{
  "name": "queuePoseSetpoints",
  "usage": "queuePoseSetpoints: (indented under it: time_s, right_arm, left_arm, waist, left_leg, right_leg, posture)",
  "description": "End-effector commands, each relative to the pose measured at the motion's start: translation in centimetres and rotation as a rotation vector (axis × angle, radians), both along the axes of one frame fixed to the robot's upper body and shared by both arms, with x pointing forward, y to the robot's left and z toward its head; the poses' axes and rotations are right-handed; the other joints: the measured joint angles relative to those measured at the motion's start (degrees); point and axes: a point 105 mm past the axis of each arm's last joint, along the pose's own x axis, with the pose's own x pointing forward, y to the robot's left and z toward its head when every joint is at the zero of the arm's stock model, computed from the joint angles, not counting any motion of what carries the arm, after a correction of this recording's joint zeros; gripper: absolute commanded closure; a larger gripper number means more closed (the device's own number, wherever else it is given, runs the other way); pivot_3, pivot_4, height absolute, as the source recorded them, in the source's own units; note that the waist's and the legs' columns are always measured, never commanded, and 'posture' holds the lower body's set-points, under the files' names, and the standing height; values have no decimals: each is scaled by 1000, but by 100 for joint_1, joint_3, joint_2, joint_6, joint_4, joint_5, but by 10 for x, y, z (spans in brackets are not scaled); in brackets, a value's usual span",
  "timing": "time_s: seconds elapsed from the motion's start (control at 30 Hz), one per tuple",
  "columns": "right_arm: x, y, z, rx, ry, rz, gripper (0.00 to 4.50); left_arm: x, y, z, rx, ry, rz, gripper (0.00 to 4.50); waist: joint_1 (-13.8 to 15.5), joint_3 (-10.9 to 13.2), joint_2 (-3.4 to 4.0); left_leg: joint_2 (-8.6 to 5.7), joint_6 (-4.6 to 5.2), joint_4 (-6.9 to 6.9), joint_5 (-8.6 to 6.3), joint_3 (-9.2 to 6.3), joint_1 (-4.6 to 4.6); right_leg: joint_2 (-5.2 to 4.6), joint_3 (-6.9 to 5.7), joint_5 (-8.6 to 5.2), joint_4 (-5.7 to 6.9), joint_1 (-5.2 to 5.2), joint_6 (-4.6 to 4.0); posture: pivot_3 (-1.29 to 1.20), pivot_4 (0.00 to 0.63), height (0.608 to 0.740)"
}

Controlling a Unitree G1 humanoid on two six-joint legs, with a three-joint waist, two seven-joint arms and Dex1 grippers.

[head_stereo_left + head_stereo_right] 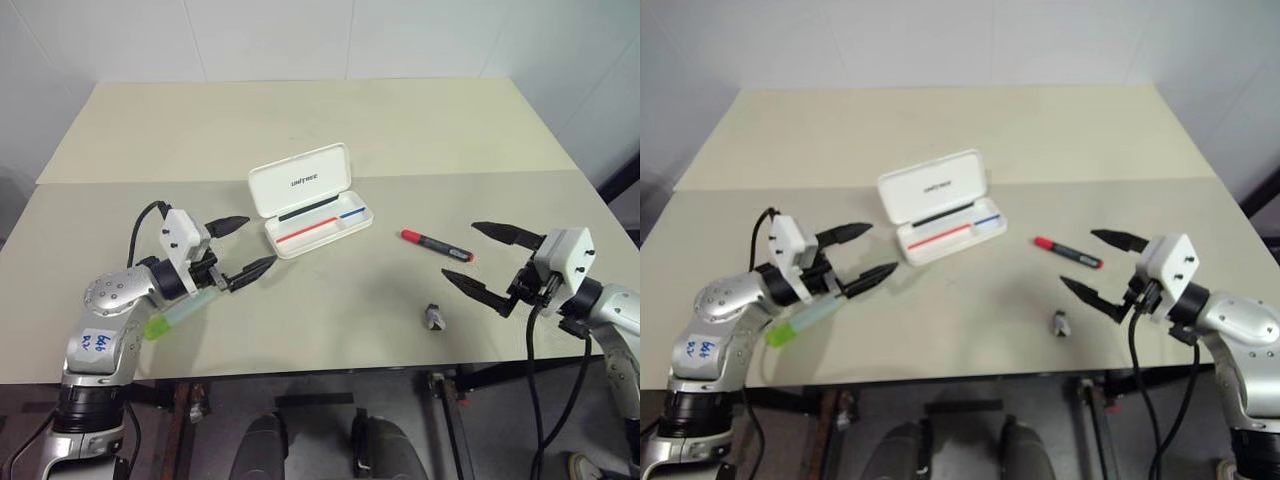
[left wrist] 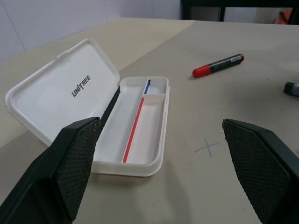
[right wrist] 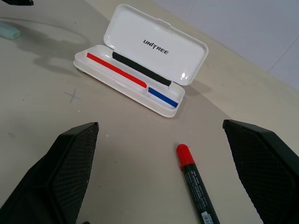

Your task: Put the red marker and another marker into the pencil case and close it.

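The white pencil case (image 1: 318, 225) lies open in the middle of the table, its lid (image 1: 300, 178) tipped back, with red and blue stripes inside. The red marker (image 1: 437, 245) lies flat to the right of the case. A pale green marker (image 1: 178, 313) lies on the table under my left wrist. My left gripper (image 1: 240, 246) hovers open, left of the case, fingers pointing toward it. Right of the red marker, my right gripper (image 1: 482, 258) stands open above the table. Both hold nothing.
A small grey lump (image 1: 434, 317) rests near the table's front edge, in front of the red marker. A seam (image 1: 470, 174) runs across the table behind the case. A faint cross mark (image 2: 207, 147) is drawn in front of the case.
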Motion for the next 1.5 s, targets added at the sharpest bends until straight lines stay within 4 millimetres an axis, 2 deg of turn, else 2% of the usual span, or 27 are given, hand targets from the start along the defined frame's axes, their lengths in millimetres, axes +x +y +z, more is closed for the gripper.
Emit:
queuePoseSetpoints:
  time_s: [0.03, 0.4, 0.63, 0.9, 1.03, 1.4, 1.5]
  right_arm:
    - [2, 2, 11, 23, -33, 25, 0]
    - [3, 33, 5, 54, -13, 142, 0]
    - [10, 48, 5, 71, -37, 184, 0]
    - [5, 54, 12, 82, -62, 215, 0]
    - [0, 60, 11, 97, -68, 213, 0]
    - [-13, 64, 12, 100, -65, 219, 0]
    - [-14, 64, 12, 93, -62, 221, 0]
  left_arm:
    - [-5, 3, 13, 13, -59, -15, 13]
    - [-5, -2, 10, 67, -26, -66, 13]
    - [4, -8, 3, 107, 4, -71, 2316]
    - [35, -32, -4, 209, 31, -86, 2316]
    - [41, -41, -10, 244, 62, -110, 2316]
    - [51, -44, -42, 365, 127, -73, 2316]
    - [56, -44, -46, 378, 133, -54, 2316]
  waist:
    - [-2, 0, 0]
    - [-3, -1, -2]
    - [9, -2, -3]
    - [9, -3, -5]
    - [-2, -3, -5]
    - [12, -3, -5]
    - [12, -4, -7]
  left_leg:
    - [0, 0, 0, 0, 3, 1]
    - [2, 1, 1, -3, 9, 2]
    - [3, 1, 1, -3, 10, 4]
    - [2, 3, 13, -5, 12, 1]
    - [3, 4, 13, -7, 15, 0]
    - [4, 11, 31, -13, 17, -3]
    - [4, 16, 40, -15, 17, -4]
  right_leg:
    - [-1, 1, 1, 0, 0, -1]
    - [0, 4, 2, 0, -1, -3]
    - [0, 4, 3, 1, -2, -4]
    - [2, 4, 5, 5, -1, -1]
    - [3, 6, 6, 4, -3, 0]
    - [3, 8, 6, 10, -4, 1]
    - [2, 9, 7, 12, -1, 3]
  posture:
    - [0, 150, 740]
    - [0, 150, 740]
    - [0, 150, 740]
    - [0, 150, 740]
    - [0, 150, 740]
    - [0, 150, 740]
    - [0, 150, 740]
